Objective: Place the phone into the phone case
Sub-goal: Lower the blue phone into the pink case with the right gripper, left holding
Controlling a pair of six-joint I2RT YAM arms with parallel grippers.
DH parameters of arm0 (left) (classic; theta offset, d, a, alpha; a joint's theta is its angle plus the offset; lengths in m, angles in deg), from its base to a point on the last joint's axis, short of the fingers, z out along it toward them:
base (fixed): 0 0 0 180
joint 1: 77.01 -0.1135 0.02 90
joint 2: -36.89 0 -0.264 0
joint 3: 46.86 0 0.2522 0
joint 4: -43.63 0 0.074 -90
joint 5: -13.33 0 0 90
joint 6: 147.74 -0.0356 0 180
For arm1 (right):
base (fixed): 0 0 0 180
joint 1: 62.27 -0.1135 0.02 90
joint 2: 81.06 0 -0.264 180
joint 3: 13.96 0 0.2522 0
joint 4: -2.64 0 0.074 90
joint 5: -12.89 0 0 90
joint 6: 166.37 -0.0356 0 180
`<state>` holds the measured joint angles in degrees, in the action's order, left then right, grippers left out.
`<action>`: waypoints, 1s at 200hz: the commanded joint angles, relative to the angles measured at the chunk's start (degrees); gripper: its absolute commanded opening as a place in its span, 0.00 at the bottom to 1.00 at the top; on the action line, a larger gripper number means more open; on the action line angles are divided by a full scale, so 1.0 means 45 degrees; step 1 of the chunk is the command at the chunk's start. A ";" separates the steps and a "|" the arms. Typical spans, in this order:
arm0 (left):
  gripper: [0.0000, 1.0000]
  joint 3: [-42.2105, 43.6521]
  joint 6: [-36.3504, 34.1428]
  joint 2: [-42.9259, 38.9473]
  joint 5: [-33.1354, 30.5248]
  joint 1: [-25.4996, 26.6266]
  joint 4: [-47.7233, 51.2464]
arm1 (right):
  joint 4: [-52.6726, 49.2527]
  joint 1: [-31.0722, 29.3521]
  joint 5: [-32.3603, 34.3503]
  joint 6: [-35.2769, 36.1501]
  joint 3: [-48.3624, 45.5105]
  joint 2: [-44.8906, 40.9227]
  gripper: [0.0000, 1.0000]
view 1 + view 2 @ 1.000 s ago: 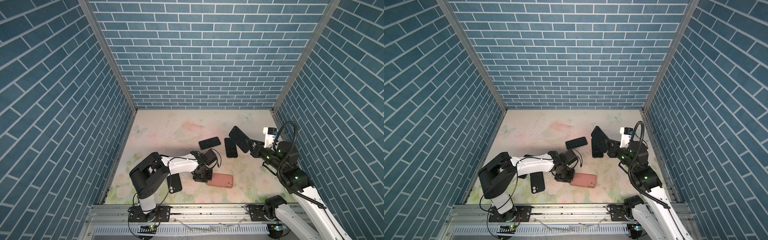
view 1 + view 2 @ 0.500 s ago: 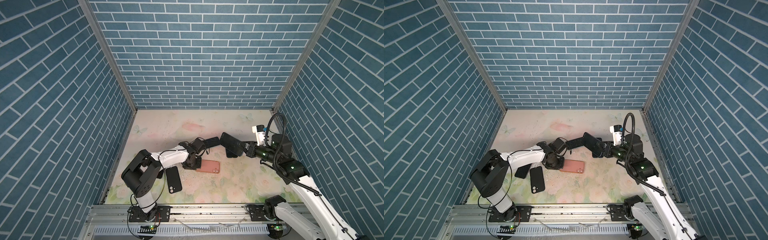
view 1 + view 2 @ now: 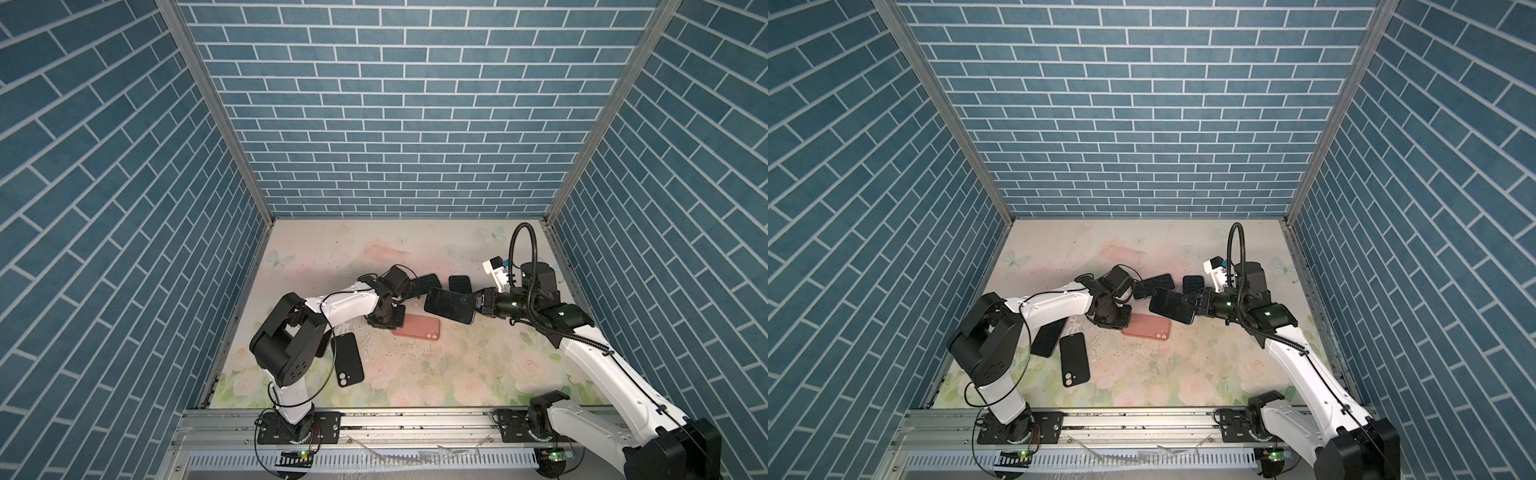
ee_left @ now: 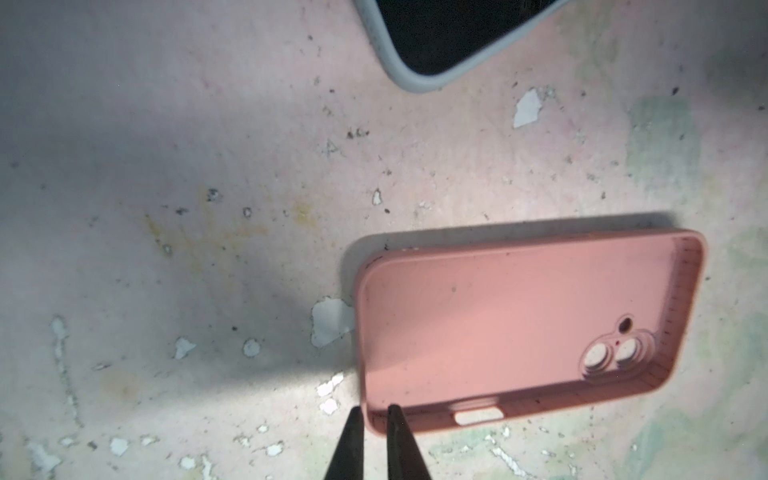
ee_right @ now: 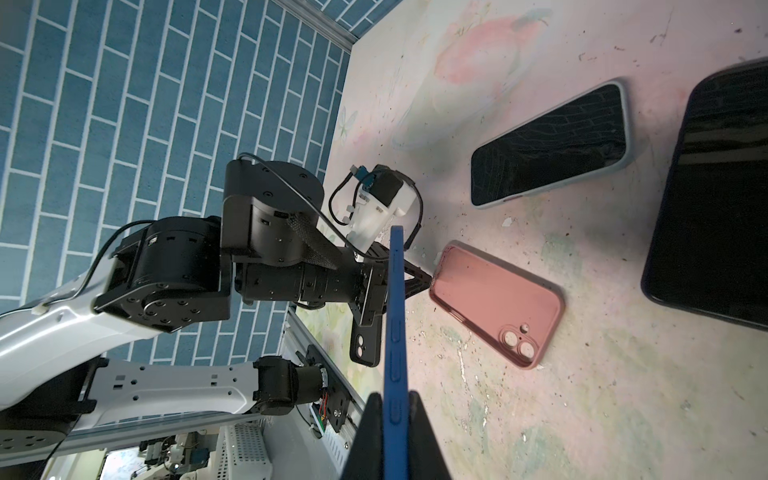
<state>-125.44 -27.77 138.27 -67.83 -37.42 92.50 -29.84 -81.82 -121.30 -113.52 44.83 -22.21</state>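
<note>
The phone [image 3: 451,305] hangs behind the case [image 3: 417,327] (left hand [image 4: 374,411] alongside).

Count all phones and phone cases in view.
6: blue-edged phone in right gripper; empty pink case by left gripper; grey-rimmed phone and dark phone behind; black camera-cutout case and dark slab beside left arm. Others possibly hidden.

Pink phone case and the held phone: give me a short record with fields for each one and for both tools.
pink case: flat on the mat, open side up, empty
phone: blue-edged, held off the mat, near the pink case
right tool: shut on phone
left tool: jaws straddle the pink case's corner wall; grip unclear
task: phone not yet in pink case
</note>
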 commanded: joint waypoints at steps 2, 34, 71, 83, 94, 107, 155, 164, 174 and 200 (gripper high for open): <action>0.21 -0.0260 -0.0073 0.0168 0.0393 -0.0106 -0.0065 | 0.0080 0.0088 -0.0783 -0.0320 0.0128 0.0363 0.00; 0.34 0.0158 0.0362 -0.0952 0.0829 -0.0818 -0.0675 | 0.0485 0.0103 -0.0851 -0.0614 -0.0145 0.0601 0.00; 0.59 0.1278 0.1150 -0.2835 0.1904 -0.2383 -0.2065 | 0.2743 0.0055 -0.1685 -0.1782 -0.1144 0.1322 0.00; 0.63 0.1513 0.1255 -0.3079 0.2296 -0.2685 -0.2381 | 0.3711 -0.0021 -0.1801 -0.2265 -0.1505 0.1757 0.00; 0.66 0.1733 0.1294 -0.3209 0.2664 -0.2871 -0.2737 | 0.4385 -0.0152 -0.1841 -0.2478 -0.1649 0.2198 0.00; 0.68 0.2101 0.1509 -0.3281 0.2920 -0.3052 -0.3108 | 0.5124 -0.0325 -0.1898 -0.2664 -0.1724 0.2824 0.00; 0.72 0.3548 0.2837 -0.3019 0.4332 -0.3376 -0.5165 | 0.6484 -0.0836 -0.2626 -0.3135 -0.0843 0.5552 0.00; 0.71 0.3833 0.3118 -0.2983 0.4515 -0.3372 -0.5591 | 0.6484 -0.0907 -0.2773 -0.3132 -0.0643 0.5906 0.00; 0.71 0.4047 0.3359 -0.2923 0.4656 -0.3369 -0.5913 | 0.6407 -0.0992 -0.2873 -0.3103 -0.0441 0.6237 0.00; 0.71 0.4462 0.3795 -0.2803 0.4934 -0.3295 -0.6533 | 0.6309 -0.1212 -0.3096 -0.3113 -0.0148 0.7021 0.00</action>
<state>-106.88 -13.67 124.65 -48.22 -52.30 68.16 -4.57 -86.30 -131.20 -126.09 41.49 7.30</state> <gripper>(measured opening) 0.713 0.105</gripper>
